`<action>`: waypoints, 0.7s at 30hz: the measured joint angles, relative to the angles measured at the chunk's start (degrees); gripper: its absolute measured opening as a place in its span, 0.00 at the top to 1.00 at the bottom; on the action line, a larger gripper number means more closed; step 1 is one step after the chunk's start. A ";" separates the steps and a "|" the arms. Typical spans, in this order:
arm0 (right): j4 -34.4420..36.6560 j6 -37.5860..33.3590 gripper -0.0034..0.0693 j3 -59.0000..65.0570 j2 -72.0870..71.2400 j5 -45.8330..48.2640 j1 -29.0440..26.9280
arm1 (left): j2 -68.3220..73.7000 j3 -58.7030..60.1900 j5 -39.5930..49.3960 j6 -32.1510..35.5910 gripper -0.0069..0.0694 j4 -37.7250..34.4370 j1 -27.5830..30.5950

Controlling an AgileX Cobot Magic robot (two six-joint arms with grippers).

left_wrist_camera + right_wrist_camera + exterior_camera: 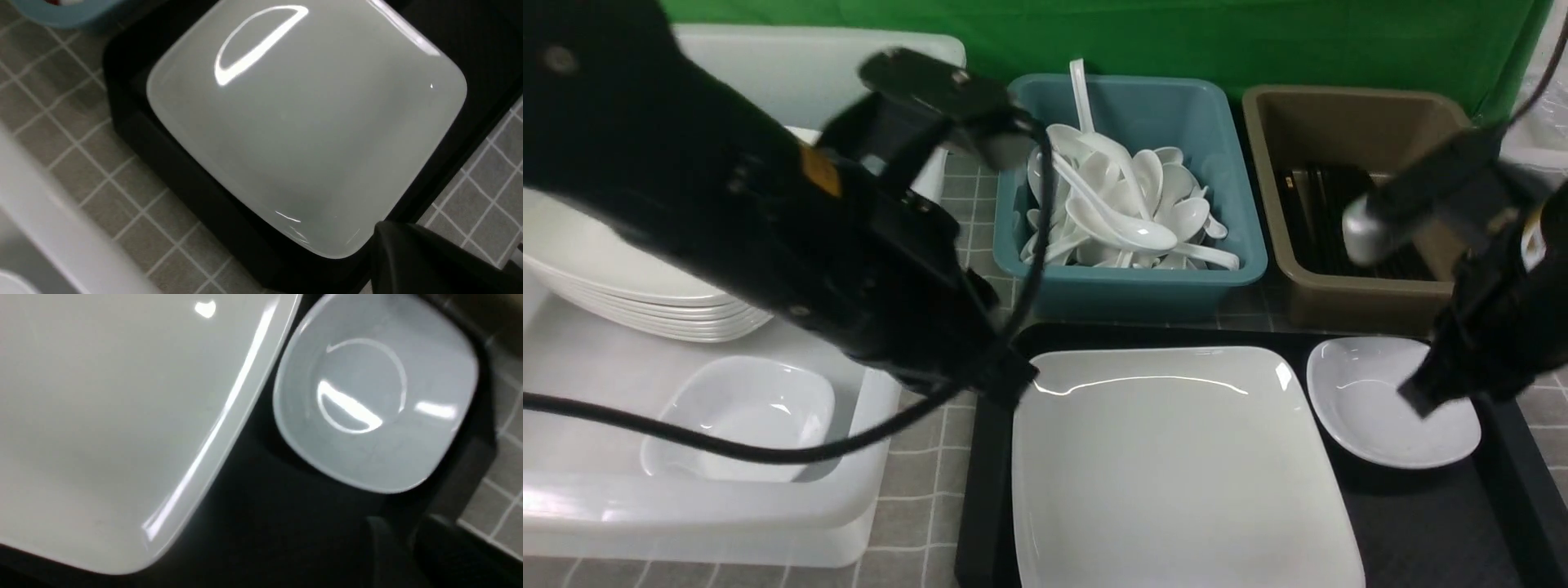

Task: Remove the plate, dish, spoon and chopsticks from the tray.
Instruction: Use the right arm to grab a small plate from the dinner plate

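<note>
The large white square plate [1176,465] lies on the black tray [1421,531], with a small white dish [1372,412] to its right on the same tray. My left gripper [1006,382] hovers at the plate's far left corner; in the left wrist view it [382,230] shows as one dark closed mass beside the plate [302,122], shut on nothing. My right gripper [1419,400] hangs over the dish's right edge. Its two fingers [404,526] stand slightly apart and empty, just off the dish [376,400]. I see no spoon or chopsticks on the tray.
A teal bin [1241,245] behind the tray holds a heap of white spoons. A brown bin [1347,310] at the back right holds black sticks. A white bin [768,523] on the left holds stacked plates and a small dish. The cloth is grey and checked.
</note>
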 joint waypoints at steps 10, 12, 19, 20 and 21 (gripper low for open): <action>-2.84 -3.47 0.29 13.44 5.95 -21.22 -0.51 | 2.95 0.00 -0.56 -0.37 0.91 1.44 -0.88; -4.20 -3.47 0.29 13.44 7.03 -23.02 -0.51 | 2.95 0.00 -0.56 -0.37 0.91 1.67 -0.88; -6.77 -3.47 0.29 13.44 11.55 -26.08 -1.19 | 2.95 0.00 -5.15 2.34 0.91 1.29 -0.90; -6.77 -3.39 0.29 13.44 12.03 -26.15 -1.19 | 2.95 0.00 -7.40 3.25 0.91 0.97 -0.90; -6.82 -3.33 0.29 13.44 12.40 -26.33 -1.19 | 2.95 0.00 -9.23 4.56 0.91 0.19 -0.90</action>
